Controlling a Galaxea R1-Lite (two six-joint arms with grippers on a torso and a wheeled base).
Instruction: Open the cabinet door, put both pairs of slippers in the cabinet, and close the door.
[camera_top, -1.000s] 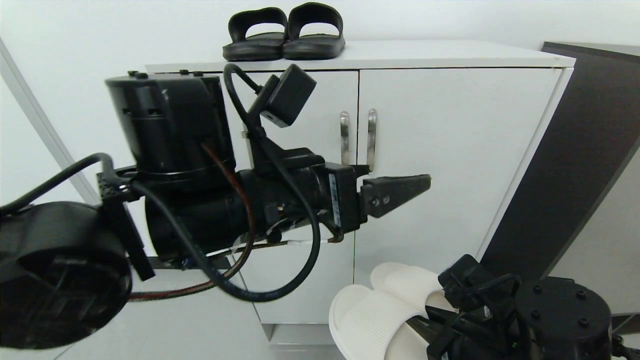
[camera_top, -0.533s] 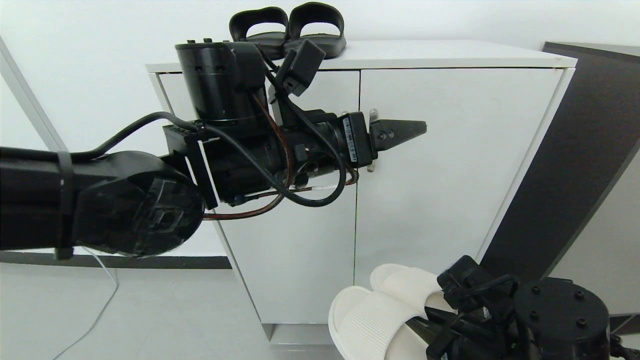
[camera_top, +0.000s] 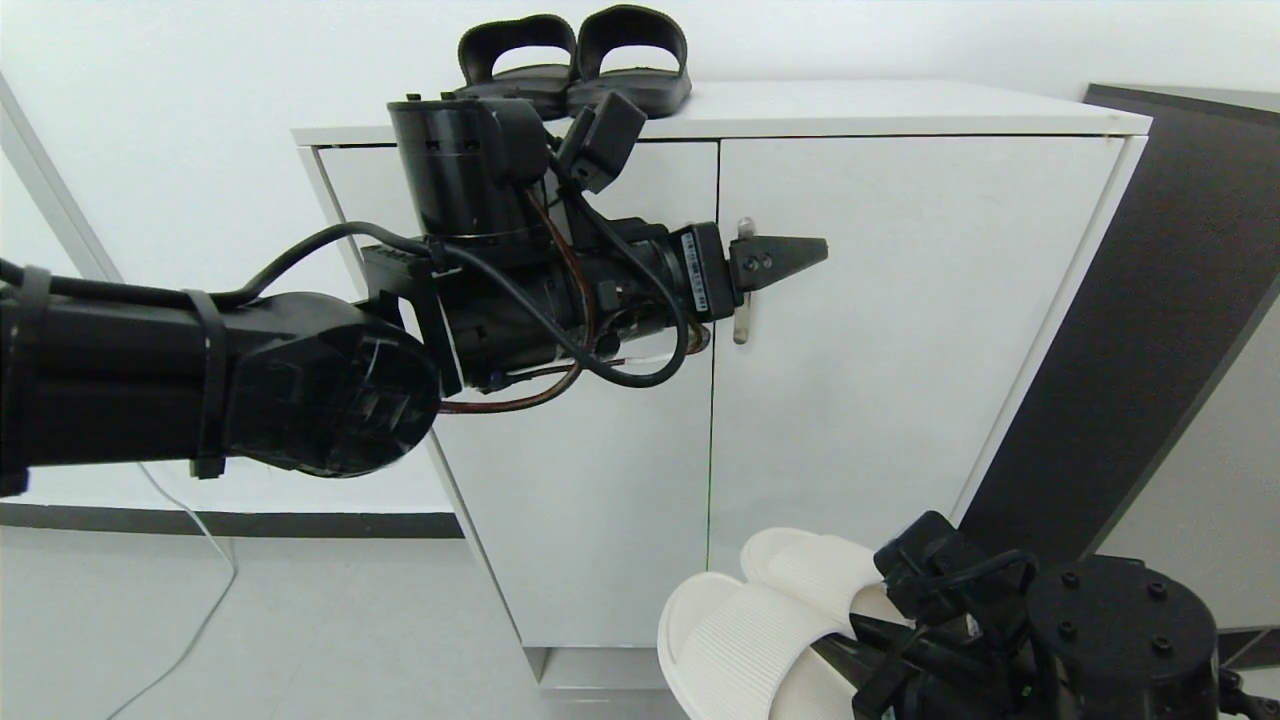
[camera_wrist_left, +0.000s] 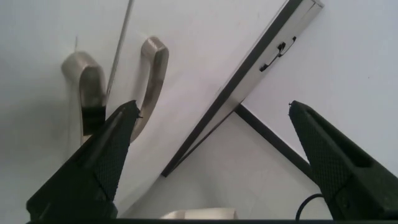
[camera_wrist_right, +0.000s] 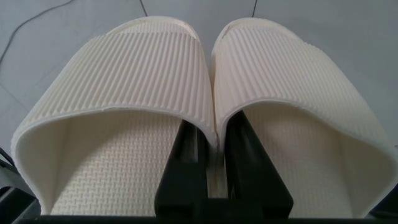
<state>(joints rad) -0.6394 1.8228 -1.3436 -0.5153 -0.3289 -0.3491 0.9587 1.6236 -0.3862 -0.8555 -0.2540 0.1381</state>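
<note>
Metal handle (camera_top: 740, 315), upper centre: likely rigid, slim; grasp its bar with the left gripper (camera_top: 810, 252), jaws apart. The right gripper (camera_top: 875, 640) clamps soft white slippers (camera_top: 740, 630).

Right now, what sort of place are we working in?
Probably an indoor entryway, or a mock-up of one: a white two-door cabinet stands against a plain wall, black slippers sit on its top, white slippers are held in the right gripper, and the floor is pale.

At upper centre your left arm (camera_top: 470, 190) hides the front of the black slippers (camera_top: 630, 50). The white slippers (camera_top: 740, 630) run off the bottom edge.
</note>
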